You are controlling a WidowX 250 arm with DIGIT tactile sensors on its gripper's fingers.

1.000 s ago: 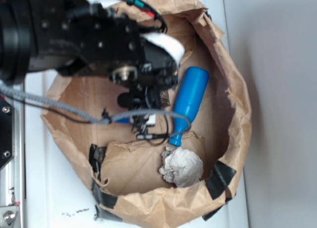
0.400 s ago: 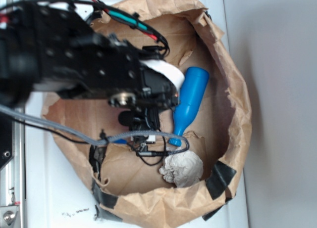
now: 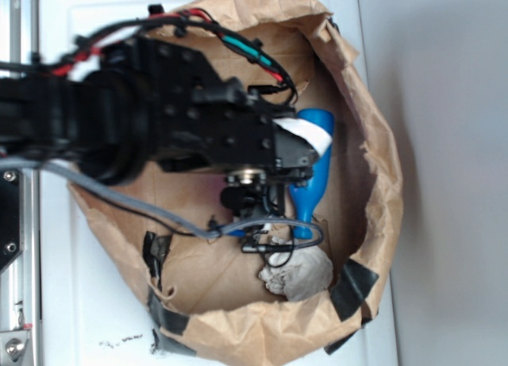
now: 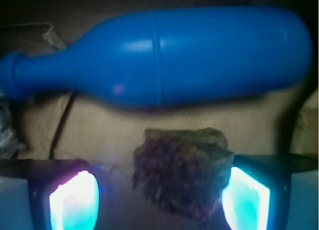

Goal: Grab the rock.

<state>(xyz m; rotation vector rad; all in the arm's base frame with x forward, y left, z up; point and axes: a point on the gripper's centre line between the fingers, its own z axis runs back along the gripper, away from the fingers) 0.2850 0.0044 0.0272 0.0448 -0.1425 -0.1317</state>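
Observation:
In the wrist view the rock (image 4: 182,172), a dark brown mottled lump, lies on the brown paper between my gripper's (image 4: 159,202) two glowing fingers. The gripper is open. The rock sits against the right finger (image 4: 245,202), and a gap separates it from the left finger (image 4: 75,202). In the exterior view the black arm (image 3: 175,120) covers the rock, and the gripper (image 3: 252,211) points down into the bag beside the bottle.
A blue plastic bottle (image 4: 164,55) lies just beyond the rock, also showing as the blue bottle (image 3: 313,183) by the arm. A crumpled white paper wad (image 3: 300,272) lies near the bag's front. The torn brown paper bag's wall (image 3: 382,167) rings everything; cables (image 3: 270,235) hang below the gripper.
The arm has moved right and toward the paper wad, now covering most of the blue bottle's body. The bottle's neck and the wad have moved right.

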